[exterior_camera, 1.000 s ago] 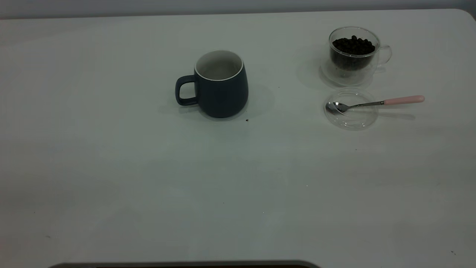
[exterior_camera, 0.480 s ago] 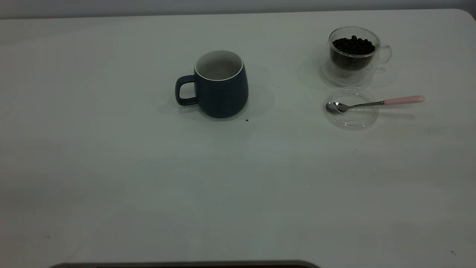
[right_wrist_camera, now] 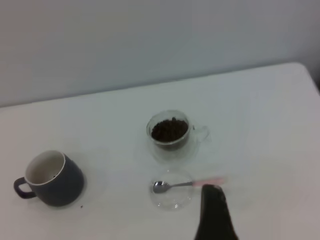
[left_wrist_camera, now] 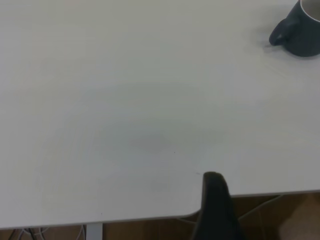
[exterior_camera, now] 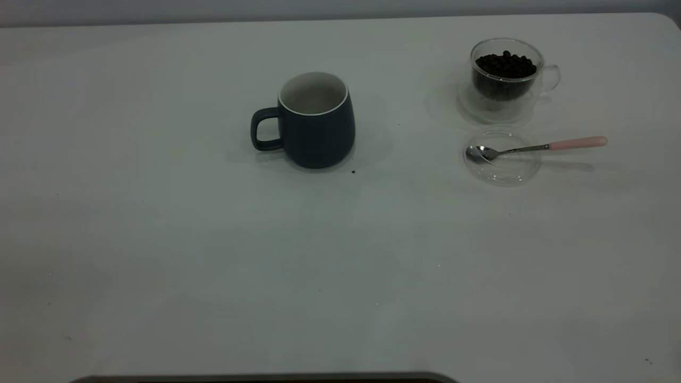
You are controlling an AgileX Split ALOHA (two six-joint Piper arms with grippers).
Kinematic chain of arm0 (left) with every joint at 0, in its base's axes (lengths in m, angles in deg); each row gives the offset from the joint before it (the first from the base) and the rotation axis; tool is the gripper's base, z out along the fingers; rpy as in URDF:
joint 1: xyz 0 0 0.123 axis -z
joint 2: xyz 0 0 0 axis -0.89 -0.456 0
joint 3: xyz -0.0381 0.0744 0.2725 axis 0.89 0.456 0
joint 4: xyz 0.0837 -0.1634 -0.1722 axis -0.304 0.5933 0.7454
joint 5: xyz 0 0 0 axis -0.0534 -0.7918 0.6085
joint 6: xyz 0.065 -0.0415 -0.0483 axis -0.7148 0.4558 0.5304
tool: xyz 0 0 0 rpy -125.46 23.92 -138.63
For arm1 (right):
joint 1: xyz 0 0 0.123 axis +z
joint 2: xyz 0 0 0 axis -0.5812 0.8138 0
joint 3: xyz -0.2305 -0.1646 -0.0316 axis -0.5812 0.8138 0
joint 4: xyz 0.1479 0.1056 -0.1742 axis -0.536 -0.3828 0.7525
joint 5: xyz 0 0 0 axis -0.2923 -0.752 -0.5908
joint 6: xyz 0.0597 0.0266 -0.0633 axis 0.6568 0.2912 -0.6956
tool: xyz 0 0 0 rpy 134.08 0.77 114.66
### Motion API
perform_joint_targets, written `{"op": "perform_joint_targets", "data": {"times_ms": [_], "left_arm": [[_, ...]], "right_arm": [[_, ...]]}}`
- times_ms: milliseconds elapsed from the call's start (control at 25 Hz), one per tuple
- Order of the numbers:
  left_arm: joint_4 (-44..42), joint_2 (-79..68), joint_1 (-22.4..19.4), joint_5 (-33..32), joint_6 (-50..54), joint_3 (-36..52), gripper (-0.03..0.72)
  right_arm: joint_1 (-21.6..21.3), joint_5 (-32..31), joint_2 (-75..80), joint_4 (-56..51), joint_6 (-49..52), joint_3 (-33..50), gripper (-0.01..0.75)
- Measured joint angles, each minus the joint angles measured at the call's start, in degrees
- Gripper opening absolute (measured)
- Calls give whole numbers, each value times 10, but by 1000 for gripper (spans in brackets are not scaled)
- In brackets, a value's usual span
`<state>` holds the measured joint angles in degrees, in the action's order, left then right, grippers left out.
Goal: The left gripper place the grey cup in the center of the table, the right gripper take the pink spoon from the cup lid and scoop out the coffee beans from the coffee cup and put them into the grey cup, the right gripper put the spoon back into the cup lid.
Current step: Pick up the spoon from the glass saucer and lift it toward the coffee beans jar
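Note:
The grey cup (exterior_camera: 316, 125) stands upright near the middle of the table (exterior_camera: 213, 255), handle to the left; it also shows in the left wrist view (left_wrist_camera: 300, 37) and the right wrist view (right_wrist_camera: 52, 180). The coffee cup (exterior_camera: 505, 80) with the coffee beans (exterior_camera: 505, 65) stands at the back right. In front of it lies the cup lid (exterior_camera: 503, 169), with the pink spoon (exterior_camera: 532, 148) across it, bowl on the lid, handle sticking out right. Neither gripper shows in the exterior view. The left gripper (left_wrist_camera: 215, 200) is at the table's edge, far from the grey cup. The right gripper (right_wrist_camera: 215, 210) is high up, well short of the spoon's handle (right_wrist_camera: 212, 181).
A few tiny dark specks lie on the table, one just by the grey cup's base (exterior_camera: 353, 172). The table's rounded corner (left_wrist_camera: 195, 212) shows in the left wrist view. A grey wall runs behind the table's far edge.

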<state>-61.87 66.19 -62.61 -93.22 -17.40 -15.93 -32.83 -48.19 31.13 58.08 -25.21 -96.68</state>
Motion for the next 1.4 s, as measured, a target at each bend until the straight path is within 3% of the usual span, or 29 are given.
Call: {"op": "perform_joint_targets", "data": {"times_ms": [200,680,1080,1400], "left_arm": [[0,0,0,0,-1,0,569],[0,0,0,0,-1,0,569],[0,0,0,0,-1,0,569],[0,0,0,0,1,0,569]], "right_arm": [[0,22,200,-42,-5,-67,564],[-9,-5,606,-123,-111,-261,564],[-166,-82,782,-387,-388,-309,564],[-180,-65,935,-506,-511,-310,564]]}}
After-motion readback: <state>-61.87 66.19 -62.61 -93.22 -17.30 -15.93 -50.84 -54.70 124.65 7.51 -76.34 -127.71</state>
